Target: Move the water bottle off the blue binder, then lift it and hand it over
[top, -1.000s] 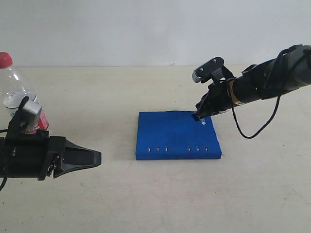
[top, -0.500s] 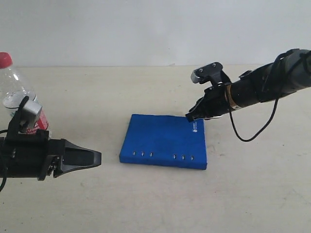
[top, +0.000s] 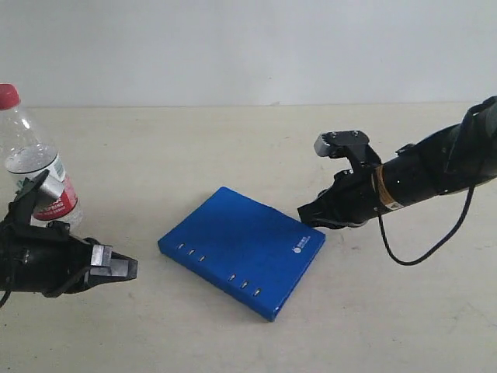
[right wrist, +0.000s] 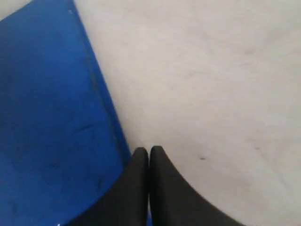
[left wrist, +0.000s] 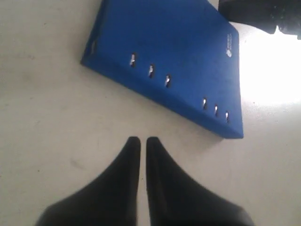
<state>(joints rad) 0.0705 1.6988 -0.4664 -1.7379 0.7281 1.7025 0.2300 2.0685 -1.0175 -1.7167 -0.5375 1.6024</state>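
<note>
Water bottle, one, apart from one blue binder; left tool, right tool, both clenched.

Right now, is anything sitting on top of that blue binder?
No. The blue binder has a bare top; the water bottle stands apart, far left. Whatever lies underneath the binder is hidden.

We see a pale beige worktop. On it the blue binder lies flat near the middle, turned askew. The water bottle stands upright at the far left, well apart from it.
</note>
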